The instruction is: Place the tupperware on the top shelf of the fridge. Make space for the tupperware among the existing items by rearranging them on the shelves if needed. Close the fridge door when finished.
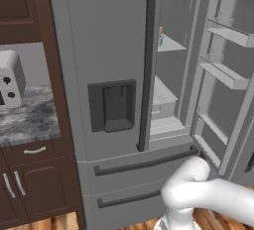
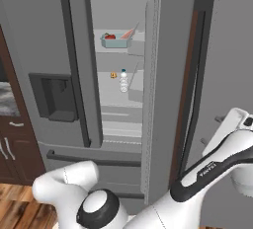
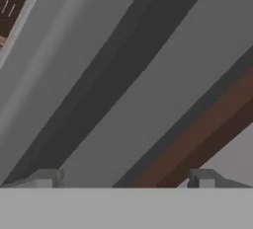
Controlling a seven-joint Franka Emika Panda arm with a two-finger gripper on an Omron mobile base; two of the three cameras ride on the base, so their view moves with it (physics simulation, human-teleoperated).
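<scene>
The fridge (image 1: 109, 50) has its left door shut and its right door (image 2: 160, 85) swung open. The pale teal tupperware (image 2: 114, 40), holding a red piece and a pink strip, rests on the top shelf (image 2: 106, 50); a sliver of the tub (image 1: 160, 38) peeks past the left door's handle. One shelf lower stand a small clear bottle (image 2: 123, 81) and a tiny orange-brown lump (image 2: 113, 75). My gripper (image 3: 123, 178) is open and holds nothing. It faces the outer side of the open door, close to that door's long dark handle (image 3: 113, 75). My hand (image 2: 236, 122) sits right of that door.
Railed door bins (image 1: 225, 73) line the inside of the open door. The dispenser recess (image 1: 113, 106) and drawer bars (image 1: 146, 163) are on the fridge front. A white appliance (image 1: 10, 78) sits on the marbled counter (image 1: 27, 120) to the left, above brown cabinets.
</scene>
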